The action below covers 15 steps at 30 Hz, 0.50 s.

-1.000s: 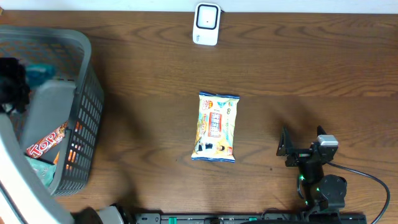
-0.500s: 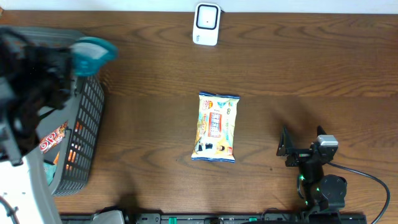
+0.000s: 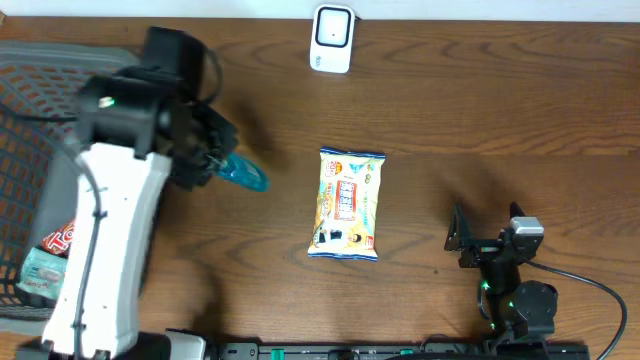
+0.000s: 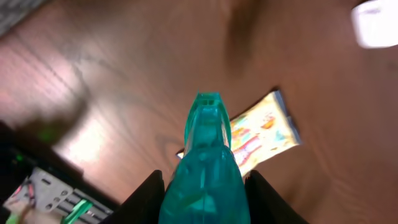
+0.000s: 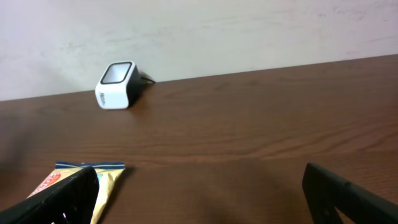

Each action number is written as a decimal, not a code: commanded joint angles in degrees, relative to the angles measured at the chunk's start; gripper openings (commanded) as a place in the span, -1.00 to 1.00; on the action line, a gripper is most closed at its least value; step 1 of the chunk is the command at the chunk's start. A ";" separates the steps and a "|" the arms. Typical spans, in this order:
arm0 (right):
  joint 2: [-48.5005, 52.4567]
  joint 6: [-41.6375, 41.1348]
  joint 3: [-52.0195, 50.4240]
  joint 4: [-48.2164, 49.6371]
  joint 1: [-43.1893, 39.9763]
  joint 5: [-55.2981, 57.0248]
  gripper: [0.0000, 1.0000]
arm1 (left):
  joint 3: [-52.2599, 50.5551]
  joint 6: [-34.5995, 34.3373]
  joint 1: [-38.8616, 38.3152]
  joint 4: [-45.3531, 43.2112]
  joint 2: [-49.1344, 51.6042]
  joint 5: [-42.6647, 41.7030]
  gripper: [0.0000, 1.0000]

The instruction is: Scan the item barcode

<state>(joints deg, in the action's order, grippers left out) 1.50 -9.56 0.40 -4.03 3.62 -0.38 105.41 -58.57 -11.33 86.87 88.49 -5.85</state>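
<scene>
The item (image 3: 243, 172) is a translucent teal bottle-like thing, held above the table left of centre. My left gripper (image 3: 203, 150) is shut on its wider end, and its narrow tip points toward the snack bag. In the left wrist view the teal item (image 4: 205, 165) fills the gap between the two black fingers (image 4: 146, 193). No barcode shows on it. The white barcode scanner (image 3: 332, 38) stands at the table's far edge, also visible as a scanner (image 5: 117, 84) in the right wrist view. My right gripper (image 3: 487, 228) rests at the front right, wide open with nothing in it (image 5: 205, 199).
A yellow snack bag (image 3: 347, 204) lies flat mid-table, between the two arms. A grey mesh basket (image 3: 30, 60) stands at the left edge with a red wrapped bar (image 3: 62, 238) and a pale packet (image 3: 40, 272) inside. A wall rises behind the scanner.
My left arm has lifted the teal item out of the basket and swung it right and down, to a spot over the table near the snack bag. The right arm has not moved.
</scene>
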 commanded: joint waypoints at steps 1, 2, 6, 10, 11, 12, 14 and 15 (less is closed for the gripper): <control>0.02 0.87 -0.09 -0.26 0.17 0.24 0.98 | -5.38 -6.40 -3.28 -0.66 1.49 2.93 -0.85; 0.02 0.85 -0.09 -0.26 0.17 0.24 0.98 | -8.70 -8.28 -4.39 -3.06 1.57 2.93 -0.85; 0.02 0.85 -0.09 -0.26 0.17 0.24 0.99 | -16.59 -13.25 -6.47 -10.84 1.57 2.91 -0.85; 0.02 0.85 -0.09 -0.26 0.17 0.24 0.99 | -21.22 -17.16 -6.64 -15.45 1.68 2.91 -0.84; 0.02 0.85 -0.09 -0.26 0.17 0.24 0.99 | -21.94 -17.22 -6.64 -16.59 1.70 2.91 -0.85; 0.02 0.85 -0.09 -0.26 0.17 0.24 0.99 | -22.51 -17.27 -6.64 -17.38 1.75 2.91 -0.85; 0.02 0.87 -0.09 -0.26 0.17 0.24 0.99 | -23.28 -18.18 -6.64 -17.68 1.75 2.93 -0.85; 0.02 0.85 -0.09 -0.26 0.17 0.24 0.99 | -23.74 -18.53 -6.64 -17.86 1.75 2.91 -0.85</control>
<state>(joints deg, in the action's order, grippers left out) 1.52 -9.56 0.40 -4.05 3.62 -0.38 82.41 -73.97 -17.98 69.32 90.76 -3.88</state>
